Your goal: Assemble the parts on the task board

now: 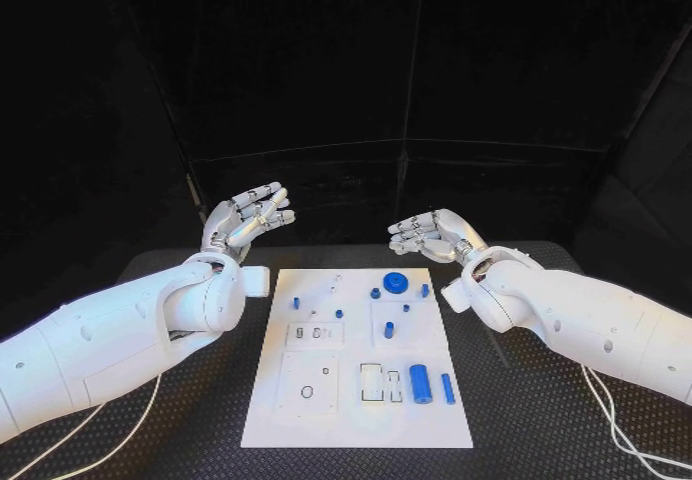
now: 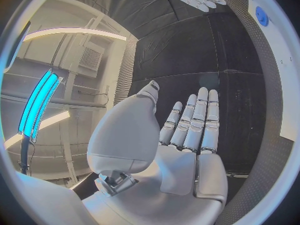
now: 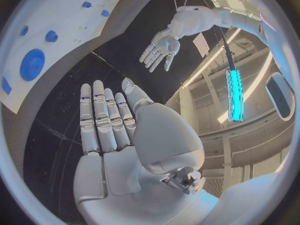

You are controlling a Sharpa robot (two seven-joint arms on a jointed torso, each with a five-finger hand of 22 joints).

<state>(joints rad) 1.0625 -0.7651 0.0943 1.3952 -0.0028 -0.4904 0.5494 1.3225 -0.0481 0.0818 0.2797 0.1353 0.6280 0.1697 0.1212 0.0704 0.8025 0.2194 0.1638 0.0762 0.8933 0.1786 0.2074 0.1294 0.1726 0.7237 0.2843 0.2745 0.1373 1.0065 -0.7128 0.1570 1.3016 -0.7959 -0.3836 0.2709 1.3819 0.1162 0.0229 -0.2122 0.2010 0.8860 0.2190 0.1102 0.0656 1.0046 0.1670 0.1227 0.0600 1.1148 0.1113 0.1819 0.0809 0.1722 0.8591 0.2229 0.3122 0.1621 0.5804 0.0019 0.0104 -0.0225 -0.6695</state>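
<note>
Both hands are empty with fingers spread, left hand [image 1: 248, 220] and right hand [image 1: 433, 236] hovering above the task board [image 1: 358, 420] at center frame. The blue parts [image 1: 420, 383] lie lower right of center, long axes running top to bottom, so I'd guess the right hand is nearer.

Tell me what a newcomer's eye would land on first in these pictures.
First, the two silver hands raised above the far end of the table: the left hand and the right hand, both with fingers apart and holding nothing. Next, the white task board in the middle of the black table, with a round blue disc near its far edge and a blue cylinder lying nearer the robot.
</note>
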